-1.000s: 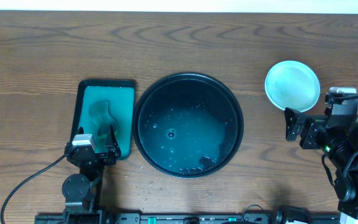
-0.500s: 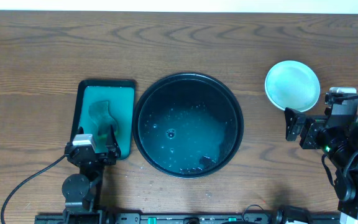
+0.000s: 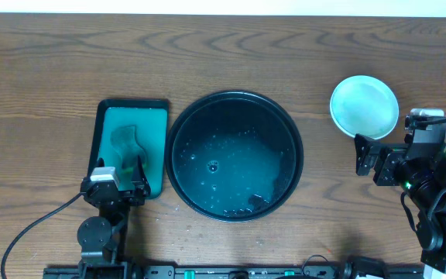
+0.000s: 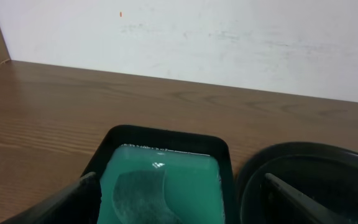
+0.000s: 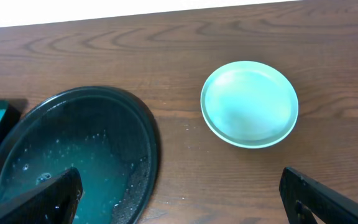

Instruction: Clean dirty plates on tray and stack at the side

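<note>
Left hand [image 4: 181, 179] & right hand [image 5: 179, 180] both released, empty; one plate on the bench [image 3: 223, 54] right of the wet tray [image 3: 207, 132], so a sloppy right-arm swing could knock it over.

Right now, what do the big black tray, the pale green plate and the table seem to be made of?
Black tray: likely plastic or coated metal; glossy, with reflections and droplets.
Plate: probably plastic or melamine, smooth with soft sheen; ceramic is possible.
Table: wood or wood-look laminate; brown grain lines show.
</note>
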Motion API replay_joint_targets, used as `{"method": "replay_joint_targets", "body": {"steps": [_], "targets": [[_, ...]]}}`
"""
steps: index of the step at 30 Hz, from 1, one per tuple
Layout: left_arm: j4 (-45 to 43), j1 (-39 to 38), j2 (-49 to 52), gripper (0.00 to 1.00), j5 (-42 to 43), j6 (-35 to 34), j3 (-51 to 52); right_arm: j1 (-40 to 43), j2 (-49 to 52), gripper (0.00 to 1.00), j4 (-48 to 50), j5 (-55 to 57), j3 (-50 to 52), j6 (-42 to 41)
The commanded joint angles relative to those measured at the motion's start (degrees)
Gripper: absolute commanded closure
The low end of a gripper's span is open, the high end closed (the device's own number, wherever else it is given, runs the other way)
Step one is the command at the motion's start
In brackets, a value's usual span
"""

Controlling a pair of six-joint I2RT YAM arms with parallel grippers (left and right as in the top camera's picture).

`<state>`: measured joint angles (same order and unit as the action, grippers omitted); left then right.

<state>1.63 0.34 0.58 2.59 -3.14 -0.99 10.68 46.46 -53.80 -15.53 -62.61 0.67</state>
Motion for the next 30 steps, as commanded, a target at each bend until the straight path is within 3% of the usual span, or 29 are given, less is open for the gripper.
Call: {"method": "replay_joint_targets", "body": {"steps": [1, 8, 20, 30], "targets": [[2.4, 0.3, -0.3, 0.19, -2.2, 0.5, 0.8, -0.3, -0.8, 0.01, 0.0, 0.7, 0.2, 0.5], [2.4, 0.3, -0.3, 0.19, -2.2, 0.5, 0.8, -0.4, -10.8, 0.01, 3.7, 5.0, 4.2, 0.5], [2.4, 0.3, -0.3, 0.19, -2.2, 0.5, 0.8, -8.3, -36.9, 0.01, 34.8, 0.1, 35.8, 0.5], [2.4, 0.3, -0.3, 0.19, -2.2, 0.5, 0.8, -11.5, -43.1, 0.01, 55.9, -4.4, 55.1, 0.5]]}}
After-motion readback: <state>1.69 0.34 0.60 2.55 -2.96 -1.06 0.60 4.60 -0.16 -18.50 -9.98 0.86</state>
